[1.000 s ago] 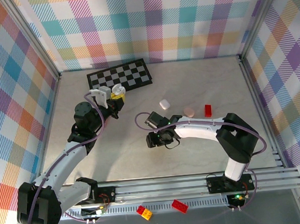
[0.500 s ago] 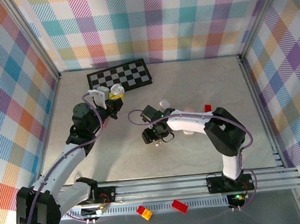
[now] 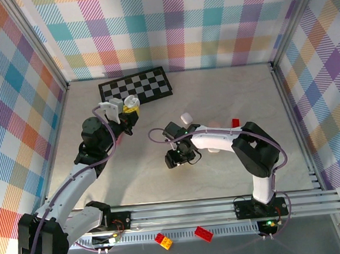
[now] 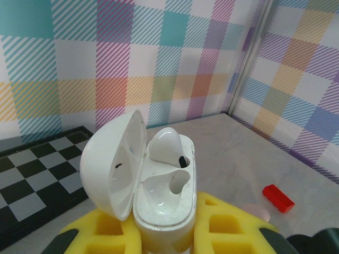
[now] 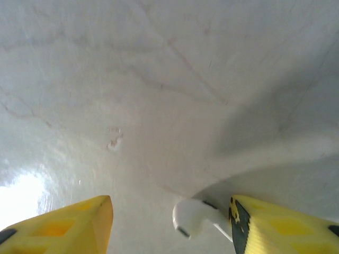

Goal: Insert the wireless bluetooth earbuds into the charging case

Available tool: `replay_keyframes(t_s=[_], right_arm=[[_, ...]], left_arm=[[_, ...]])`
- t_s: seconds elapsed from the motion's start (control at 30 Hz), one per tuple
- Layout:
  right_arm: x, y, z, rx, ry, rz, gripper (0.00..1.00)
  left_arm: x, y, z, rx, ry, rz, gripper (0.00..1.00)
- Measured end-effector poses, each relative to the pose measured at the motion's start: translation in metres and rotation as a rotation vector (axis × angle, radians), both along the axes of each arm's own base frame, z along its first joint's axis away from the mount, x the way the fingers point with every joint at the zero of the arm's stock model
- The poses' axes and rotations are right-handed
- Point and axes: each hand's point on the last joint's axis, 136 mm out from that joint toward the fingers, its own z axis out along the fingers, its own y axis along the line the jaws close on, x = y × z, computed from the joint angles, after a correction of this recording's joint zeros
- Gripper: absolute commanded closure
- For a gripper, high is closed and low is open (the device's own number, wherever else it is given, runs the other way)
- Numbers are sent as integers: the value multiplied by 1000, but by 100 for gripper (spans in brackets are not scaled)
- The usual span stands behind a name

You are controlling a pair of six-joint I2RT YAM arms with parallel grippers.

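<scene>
The open white charging case [image 4: 159, 206] is gripped between the yellow pads of the left gripper [image 4: 164, 233], with a seated earbud [image 4: 167, 148] lodged in one socket. The right gripper [image 5: 169, 217] is held open low over the table [image 5: 159, 79], and a loose white earbud [image 5: 192, 216] is seen between its fingers, just beside one.

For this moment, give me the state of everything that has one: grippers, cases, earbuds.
Left gripper, shut on the charging case.
Charging case, lid open.
Seated earbud, in the far slot; the near slot is empty.
Right gripper, open, low over the table.
Loose earbud, lying on the table between the right gripper's fingers, close to one.
White case, on the table, looks closed.
</scene>
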Motion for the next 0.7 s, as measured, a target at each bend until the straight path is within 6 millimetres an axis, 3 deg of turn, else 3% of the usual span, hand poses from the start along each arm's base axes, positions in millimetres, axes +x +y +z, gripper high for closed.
replay_keyframes(t_s=[0.2,0.47,0.7], right_arm=[[-10,-8,6,-56,14,9,41],[16,4,39,-109,-44,-8,45],[16,2,12,-231,72,-20,57]], left_arm=[[14,9,-13,8,1,63,100],[34,35,-44,11,24,154,100],[30,40,-47,11,3,174,100]])
